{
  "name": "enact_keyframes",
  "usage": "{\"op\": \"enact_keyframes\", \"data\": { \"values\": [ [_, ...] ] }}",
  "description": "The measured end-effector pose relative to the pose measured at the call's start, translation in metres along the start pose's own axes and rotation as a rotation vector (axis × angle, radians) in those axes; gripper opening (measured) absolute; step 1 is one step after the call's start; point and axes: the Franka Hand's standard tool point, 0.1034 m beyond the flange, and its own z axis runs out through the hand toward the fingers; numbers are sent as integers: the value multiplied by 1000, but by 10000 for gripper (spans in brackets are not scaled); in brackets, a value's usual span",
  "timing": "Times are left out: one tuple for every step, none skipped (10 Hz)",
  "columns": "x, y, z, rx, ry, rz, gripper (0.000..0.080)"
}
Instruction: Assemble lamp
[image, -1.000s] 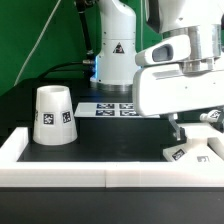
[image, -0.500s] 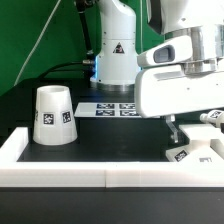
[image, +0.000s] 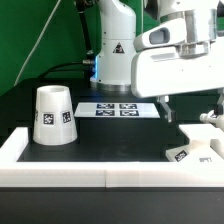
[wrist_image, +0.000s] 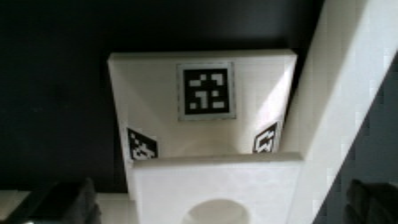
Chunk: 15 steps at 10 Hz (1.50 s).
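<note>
**A:** What's new at the front, just behind the rim (image: 100, 172)?

**B:** The end effector (image: 193, 112) has come up off the base (image: 190, 152). A second ago its fingers were down at it. Now they hang above, spread wide, with nothing between them

**A:** So it has let go?

**B:** Released, yes. The wrist view agrees: the end effector (wrist_image: 214, 198) is parted, and the base (wrist_image: 205, 100) lies flat beneath it, tag up, with a round hole (wrist_image: 217, 210) showing

**A:** Did the base shift?

**B:** Slightly, to the right. It sits on the worktop (image: 110, 135) at the exterior view's right, still near the rim

**A:** And for the lamp?

**B:** I'd judge the base is set and the arm is free to fetch the next part. Farther back, at the exterior view's left, the shade (image: 52, 115) stands wide end down, well apart from the base. Beyond it lies the marker board (image: 118, 108)
</note>
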Motion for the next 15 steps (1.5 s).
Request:
{"op": "enact_keyframes", "data": {
  "values": [
    [-14, -8, -10, -1, -9, -8, 700],
    [-24, -18, -17, -4, 1, -34, 700],
    [-34, -35, -22, -6, 11, -87, 700],
    [-38, -58, -22, -8, 3, -185, 700],
    [-38, -73, -18, -6, -23, -244, 700],
    [-36, -75, -17, -4, -30, -239, 700],
    [-36, -73, -17, -6, -26, -235, 700],
    [-37, -73, -17, -5, -27, -235, 700],
    [-37, -73, -17, -5, -27, -236, 700],
    [-37, -75, -17, -5, -26, -261, 700],
    [-38, -83, -16, -3, -12, -362, 700],
    [-43, -94, -14, 4, -18, -387, 700],
    [-45, -110, -14, 11, -24, -403, 700],
    [-49, -119, -14, 15, -18, -418, 700],
    [-55, -122, -11, 16, -29, -417, 700]
  ]
}}
